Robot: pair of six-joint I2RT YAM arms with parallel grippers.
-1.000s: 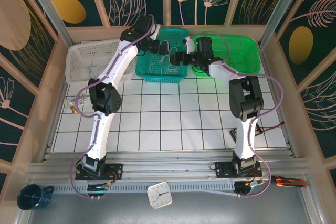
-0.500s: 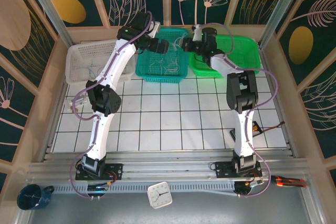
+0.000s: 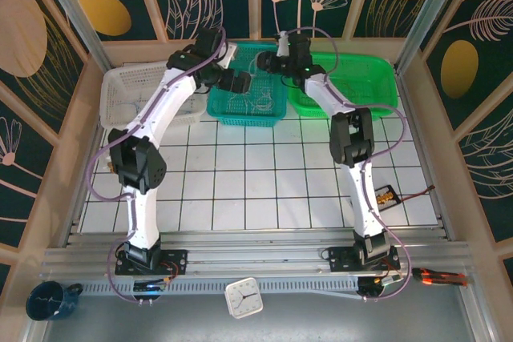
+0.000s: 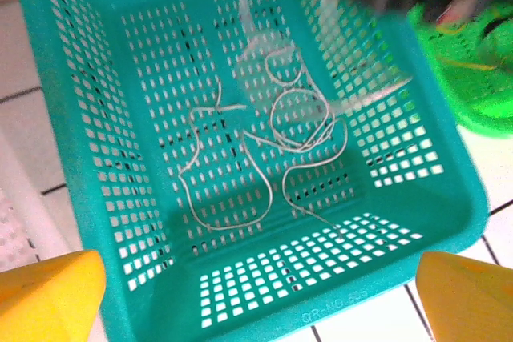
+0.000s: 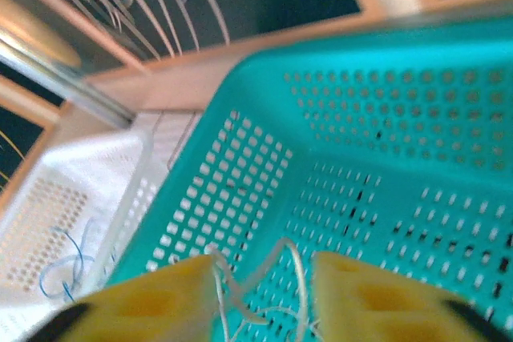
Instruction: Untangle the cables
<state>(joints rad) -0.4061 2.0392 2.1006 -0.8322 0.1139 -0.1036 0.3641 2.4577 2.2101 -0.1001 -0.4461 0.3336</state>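
Note:
A loose tangle of thin whitish cables [image 4: 276,138] lies on the floor of the teal basket [image 4: 88,150], also seen from above as cables [image 3: 255,100]. One strand rises toward my right gripper [image 3: 277,62], which hangs over the basket's far side. In the right wrist view the right gripper [image 5: 264,274] has its yellow fingers [image 5: 160,302] apart, with a looped whitish strand [image 5: 276,258] between them, touching the left finger. My left gripper [image 4: 260,271] hovers wide open over the basket's near wall, touching no cable; from above it sits at the basket's left side [image 3: 234,82].
A white basket [image 3: 128,98] with thin bluish wires [image 5: 60,270] stands left of the teal one. A green basket [image 3: 361,82] stands to its right. The white tiled table [image 3: 256,182] lies in front. A small part [image 3: 385,195] lies at its right edge.
My right gripper has moved back to the teal basket's far side. My left gripper has drawn back toward the teal basket's left side.

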